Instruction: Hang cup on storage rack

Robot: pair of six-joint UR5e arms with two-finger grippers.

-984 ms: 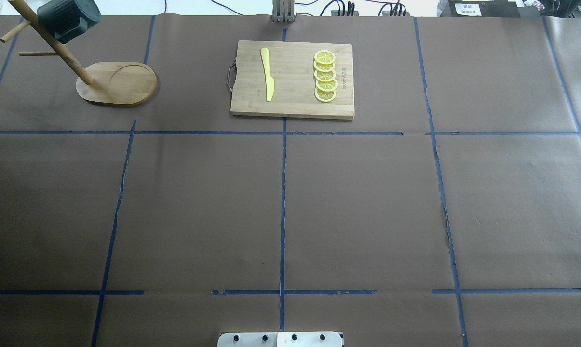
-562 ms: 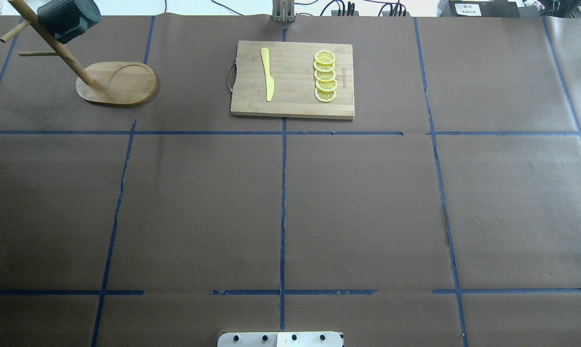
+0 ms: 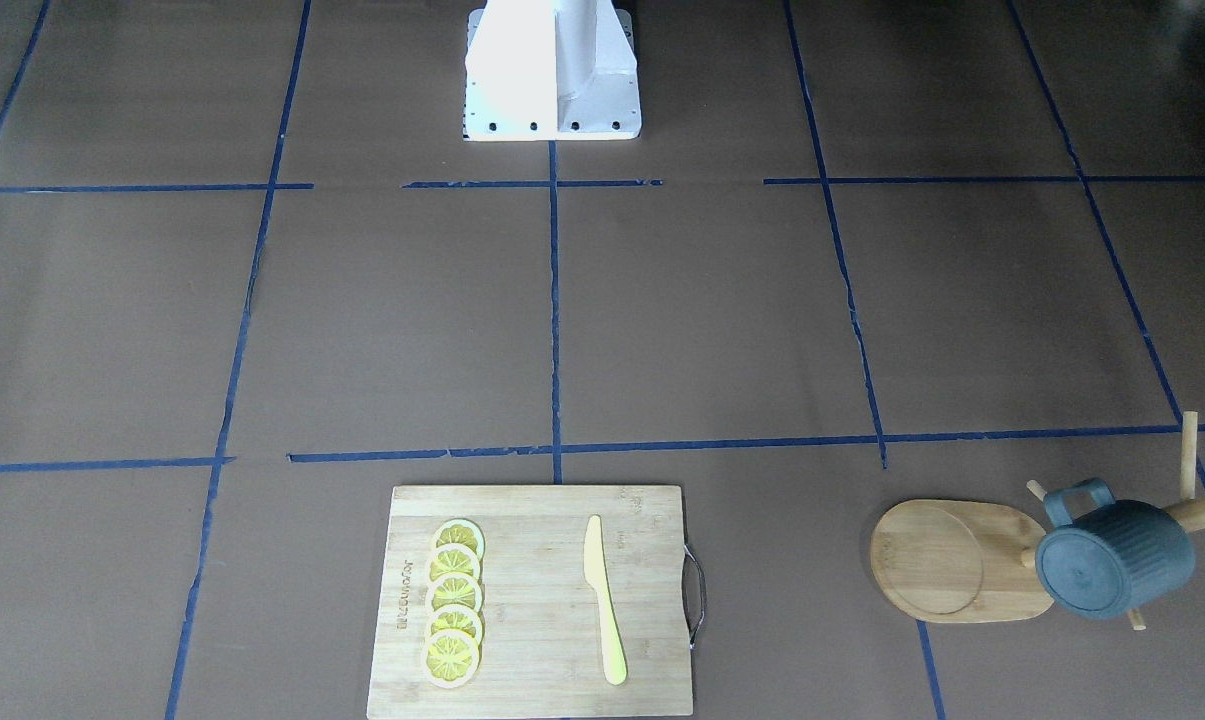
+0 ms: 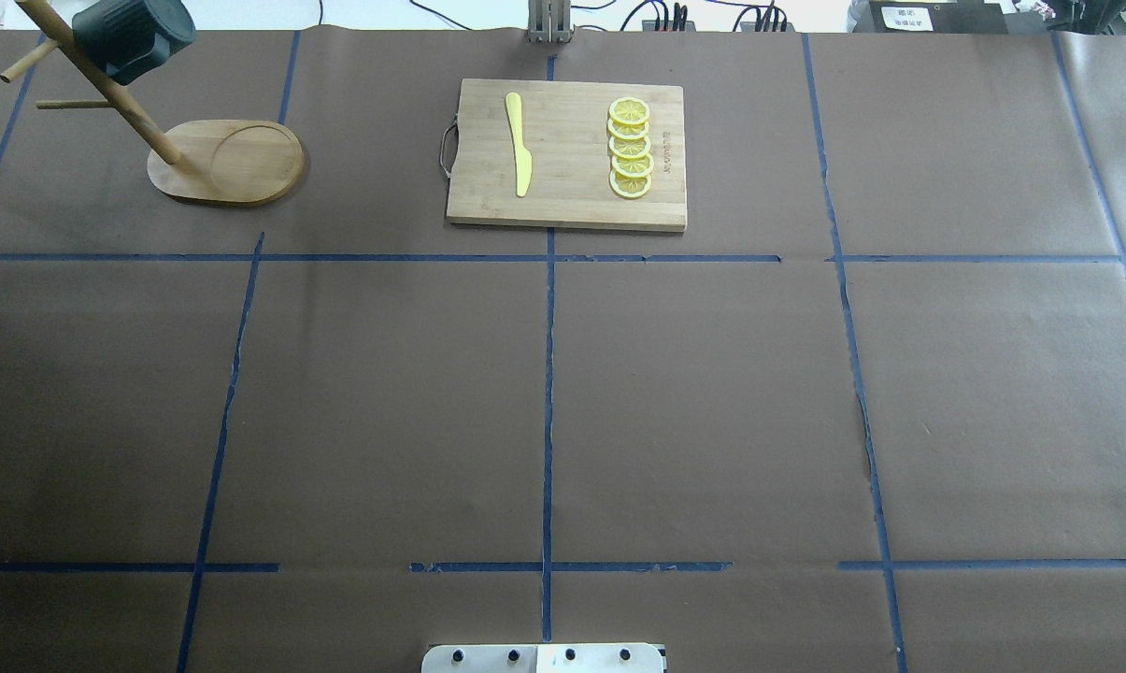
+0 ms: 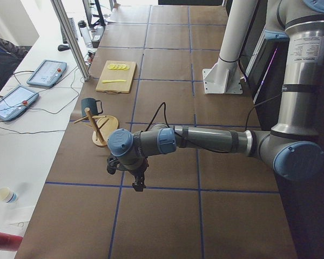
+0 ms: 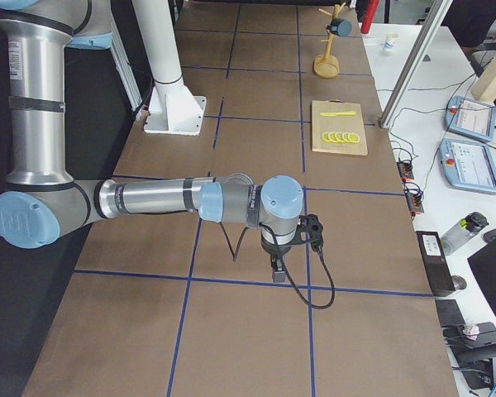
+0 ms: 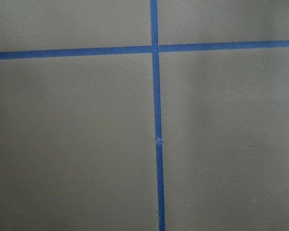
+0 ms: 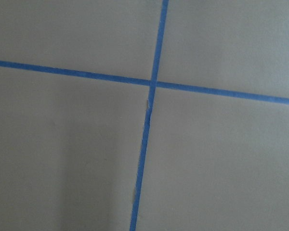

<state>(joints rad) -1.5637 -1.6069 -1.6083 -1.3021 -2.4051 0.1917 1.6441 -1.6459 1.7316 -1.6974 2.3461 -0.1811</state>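
Observation:
The dark blue-grey ribbed cup (image 4: 133, 35) hangs with its mouth over a peg of the light wooden storage rack (image 4: 235, 161) at the table's far left corner. In the front-facing view the cup (image 3: 1112, 555) hangs bottom toward the camera beside the rack's oval base (image 3: 947, 560). No gripper touches it. My left gripper (image 5: 136, 181) hovers over the table well short of the rack (image 5: 100, 129). My right gripper (image 6: 279, 269) hovers far from the rack (image 6: 326, 64). Both show only in the side views, so I cannot tell whether they are open or shut.
A bamboo cutting board (image 4: 567, 154) with a yellow knife (image 4: 520, 142) and several lemon slices (image 4: 630, 148) lies at the far middle. Brown paper with blue tape lines (image 4: 548, 374) covers the table. Both wrist views show only paper and tape.

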